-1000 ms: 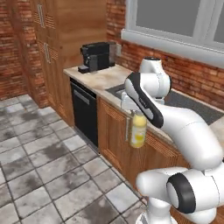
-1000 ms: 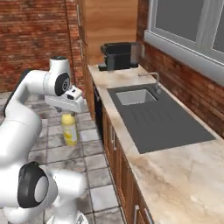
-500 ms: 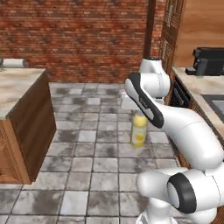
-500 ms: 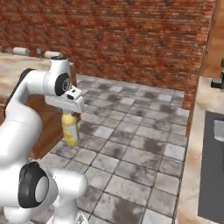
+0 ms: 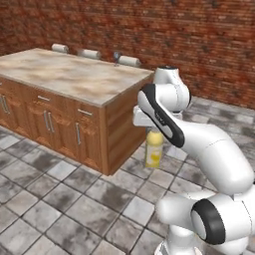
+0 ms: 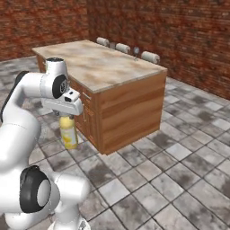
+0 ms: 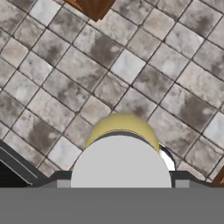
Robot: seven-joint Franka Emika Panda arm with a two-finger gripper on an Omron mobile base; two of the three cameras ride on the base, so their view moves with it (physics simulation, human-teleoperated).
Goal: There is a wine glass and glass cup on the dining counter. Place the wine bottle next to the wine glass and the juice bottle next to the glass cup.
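The end effector [image 5: 154,128] sits under the white wrist in both base views, so its fingers are mostly hidden there; the yellow juice bottle [image 5: 154,149] hangs straight down from it, clear of the tiled floor [image 5: 60,199], which shows it is clamped on the bottle's top with the jaws partly apart around it. In the right base view the same bottle [image 6: 68,132] hangs below the hand, upright, its long axis vertical, cap end up inside the grip and base toward the floor. The hand view looks down along the bottle: its grey cap [image 7: 120,162] takes up the lower middle, a rim of yellow body shows beyond it, and the fingertips themselves are cut off at the bottom edge, so the contact points cannot be made out. The bottle's label cannot be read from any angle. The bottle is held in the air over open floor, still short of the near corner of the counter [image 5: 69,74], and only looks level with its wooden side panel because it is nearer the camera. At the far edge of the counter a small stemmed wine glass [image 5: 116,57] stands upright between the rolled backs of the stools [image 5: 129,61]; it is tiny and faint, also visible in the right base view [image 6: 135,51]. A brick wall [image 5: 164,30] runs behind.
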